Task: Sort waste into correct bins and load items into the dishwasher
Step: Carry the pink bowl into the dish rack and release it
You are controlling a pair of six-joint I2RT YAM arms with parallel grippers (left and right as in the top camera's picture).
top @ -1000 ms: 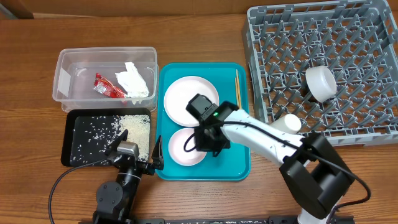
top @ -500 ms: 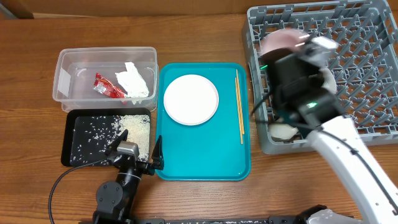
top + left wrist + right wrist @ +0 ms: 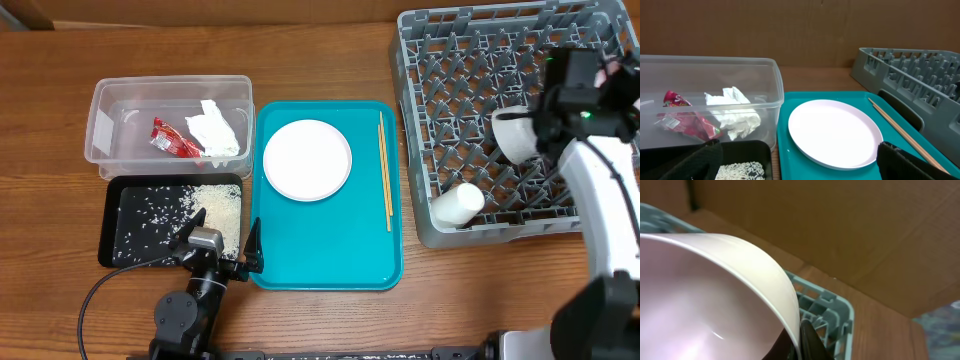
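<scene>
My right gripper [image 3: 802, 339] is shut on the rim of a small bowl [image 3: 705, 295], white inside, and holds it over the far right of the grey dishwasher rack [image 3: 470, 60]; in the overhead view the arm [image 3: 580, 90] hides that bowl. Another bowl [image 3: 515, 135] and a white cup [image 3: 458, 203] lie in the rack. The large plate [image 3: 307, 160] and chopsticks [image 3: 384, 170] lie on the teal tray [image 3: 330, 260]. The clear tub [image 3: 105, 130] holds the red packet [image 3: 172, 140] and napkin [image 3: 215, 130]. The black tray [image 3: 125, 245] holds rice [image 3: 215, 205]. My left gripper [image 3: 220, 248] is open and empty at the front.
The left wrist view shows the tub [image 3: 775, 100], the plate [image 3: 832, 131] and a chopstick [image 3: 900, 137] ahead of the open fingers. A cardboard wall stands behind the table. The rack's upright pegs lie below the held bowl.
My right gripper lifted the small bowl off the teal tray and carried it right, over the rack to its far right side. The left arm has not moved.
</scene>
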